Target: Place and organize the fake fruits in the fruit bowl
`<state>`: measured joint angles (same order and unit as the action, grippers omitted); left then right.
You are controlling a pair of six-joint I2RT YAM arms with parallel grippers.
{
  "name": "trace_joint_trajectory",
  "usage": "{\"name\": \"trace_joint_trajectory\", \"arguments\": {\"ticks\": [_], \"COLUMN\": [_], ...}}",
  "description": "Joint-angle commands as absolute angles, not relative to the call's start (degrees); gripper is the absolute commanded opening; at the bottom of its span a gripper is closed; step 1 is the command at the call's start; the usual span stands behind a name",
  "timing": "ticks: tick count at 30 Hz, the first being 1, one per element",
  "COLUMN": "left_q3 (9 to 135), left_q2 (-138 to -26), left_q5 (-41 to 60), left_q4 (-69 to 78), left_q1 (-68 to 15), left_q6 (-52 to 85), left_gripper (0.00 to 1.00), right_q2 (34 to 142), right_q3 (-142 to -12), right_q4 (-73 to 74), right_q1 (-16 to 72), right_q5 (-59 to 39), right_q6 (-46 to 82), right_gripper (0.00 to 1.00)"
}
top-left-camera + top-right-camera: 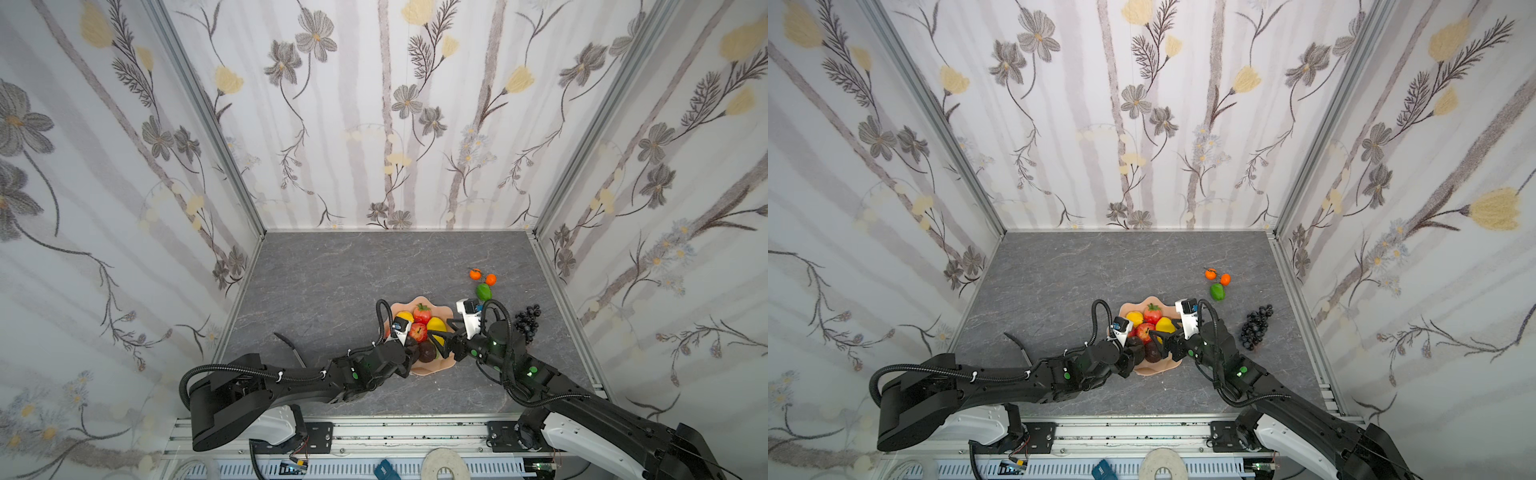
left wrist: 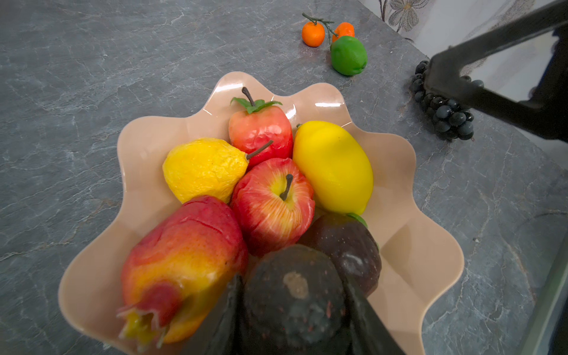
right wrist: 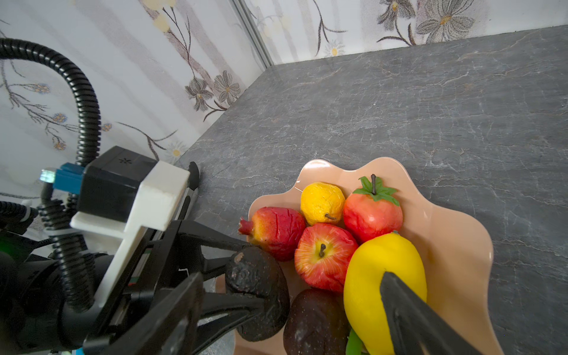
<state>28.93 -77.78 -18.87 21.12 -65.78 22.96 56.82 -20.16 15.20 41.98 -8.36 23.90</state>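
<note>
We are holding the avocado (image 3: 261,285) over the fruit bowl (image 2: 144,153), the left gripper (image 2: 292,282) pinching it beside six fruits lying inside. The right gripper (image 1: 440,340) is hovering spread and empty (above the lemon (image 2: 333,167)). The oranges (image 2: 313,33), lime (image 2: 349,55) and grape bunch (image 2: 445,116) are waiting on the table (image 2: 92,61).

A grey marble-patterned tabletop (image 1: 332,270) is closed in on three sides by pale wallpapered walls (image 1: 374,124) printed with grey and yellow flowers, joined at silver aluminium corner posts (image 1: 212,124). A slim black-handled tool with a silver shaft (image 1: 291,345) (its kind is unclear) lies on the tabletop's left part. Along the front edge runs a silver aluminium rail (image 1: 415,432). Beyond it, at the near edge in both top views, sit a white tape roll (image 1: 445,463) and a small blue object (image 1: 381,468).
</note>
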Motion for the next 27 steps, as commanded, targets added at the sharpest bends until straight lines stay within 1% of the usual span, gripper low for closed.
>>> {"name": "trace_joint_trajectory", "arguments": {"ticks": [1,8,18,20,23,27], "left_q3": [28.9,27.4,27.6,27.5,27.5,27.4], "left_q2": [-76.8,-74.0,-72.4,-70.1,-67.2,-62.7], "left_q5": [-21.3,-23.6,-23.2,-23.3,-23.6,-24.5], "left_q4": [21.8,20.7,19.7,19.3,18.2,16.7], "left_q1": [-65.7,-65.7,-65.7,-65.7,-65.7,-65.4], "left_q6": [23.5,25.0,24.9,24.8,24.2,23.0], "left_gripper": [0.54,0.69,0.71,0.72,0.73,0.78], "right_q2": [56.4,55.8,54.8,54.3,54.1,55.7], "right_q3": [-20.2,-20.3,-21.3,-22.4,-24.4,-27.3], "right_q4": [15.8,15.6,13.2,11.0,7.2,2.9], "right_q1": [42.1,42.0,41.9,41.3,38.3,30.4], "right_q5": [-7.0,-6.1,-4.1,-3.2,-2.7,-4.4], "right_q6": [23.3,23.4,23.4,23.0,22.1,20.9], "right_gripper": [0.89,0.90,0.90,0.90,0.90,0.89]}}
